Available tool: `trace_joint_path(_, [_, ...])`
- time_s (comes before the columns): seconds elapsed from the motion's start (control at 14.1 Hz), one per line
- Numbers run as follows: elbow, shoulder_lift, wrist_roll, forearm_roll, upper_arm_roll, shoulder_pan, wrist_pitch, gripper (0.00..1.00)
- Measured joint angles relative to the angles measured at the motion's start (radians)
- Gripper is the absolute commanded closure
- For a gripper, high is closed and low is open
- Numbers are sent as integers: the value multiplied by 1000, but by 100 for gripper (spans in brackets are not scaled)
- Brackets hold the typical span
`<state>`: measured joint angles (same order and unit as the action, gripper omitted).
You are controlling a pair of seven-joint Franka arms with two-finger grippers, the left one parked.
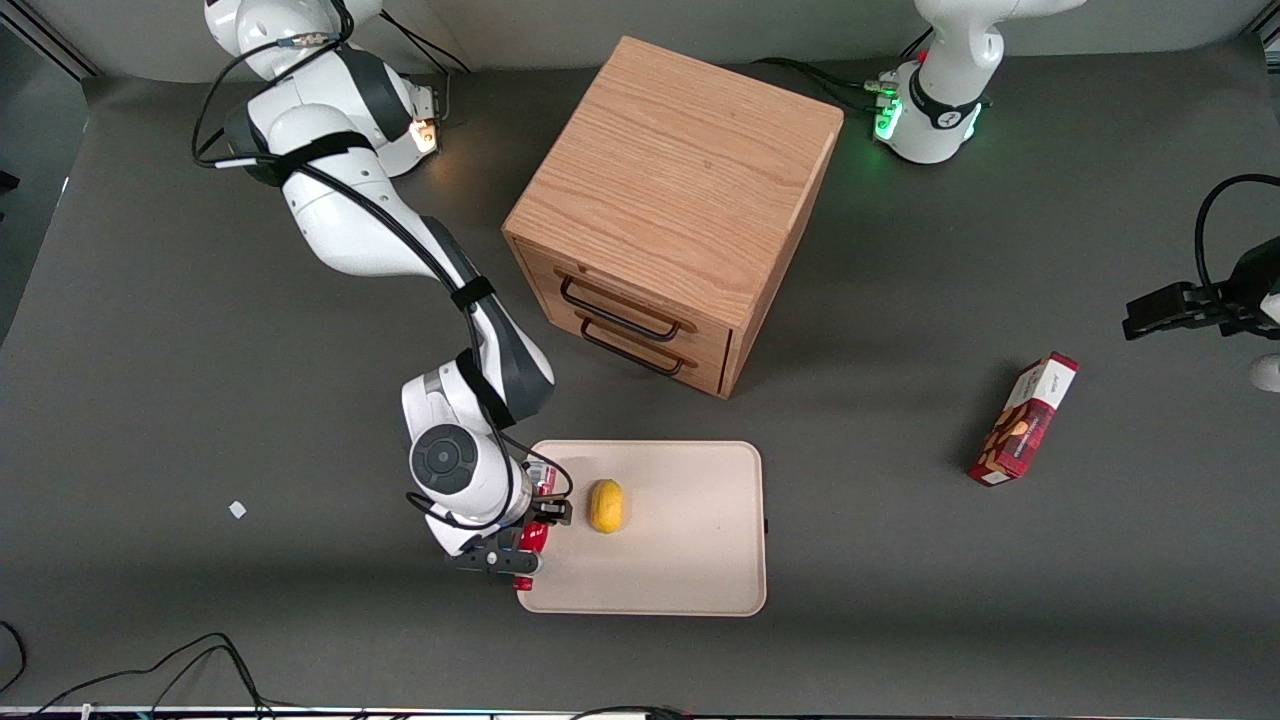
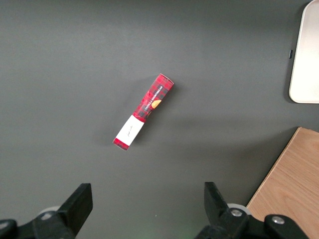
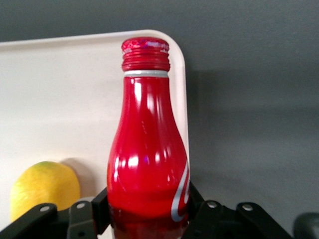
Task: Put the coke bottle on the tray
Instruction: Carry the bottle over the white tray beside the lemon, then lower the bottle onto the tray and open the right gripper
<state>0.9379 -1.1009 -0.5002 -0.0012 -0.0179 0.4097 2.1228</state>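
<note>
In the front view, little of the coke bottle (image 1: 533,538) is seen: only slivers of red show beneath the wrist and the gripper (image 1: 520,550), at the working arm's end of the tray (image 1: 690,560). The right wrist view shows it almost whole, with its red cap (image 3: 145,52), a pale ring under the cap and a stroke of white lettering low on the body. The snack box (image 2: 143,111) is seen alone on the dark table (image 2: 75,59) in the left wrist view, with a corner of the wooden cabinet (image 2: 291,184) (its drawers are seen only from the front).

The coke bottle (image 3: 148,159) is clasped at its lower body by the black fingers (image 3: 199,201), which are spread just to the bottle's width and pressed against both sides.

Its long axis lies across the gripper (image 3: 148,219), cap end toward a rounded corner of the tray (image 3: 60,99). Whether the bottle rests on the tray cannot be told. A lemon (image 3: 44,189) lies on the tray just beside the bottle.
</note>
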Motion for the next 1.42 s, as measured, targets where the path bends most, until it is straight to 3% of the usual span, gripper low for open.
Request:
trace_joint_path(0.35, [-8,-35,23,0,1,1,34,100])
trace_joint_path(0.43, [-9,-37,24,0,1,1,35,58])
trace_joint_path(0.5, [-9,-38,24,0,1,1,37,6])
trace_joint_path(0.57, [-9,-39,24,0,1,1,39,0])
trace_joint_path(1.42, [-14,-42,24,0,9,14,57,0])
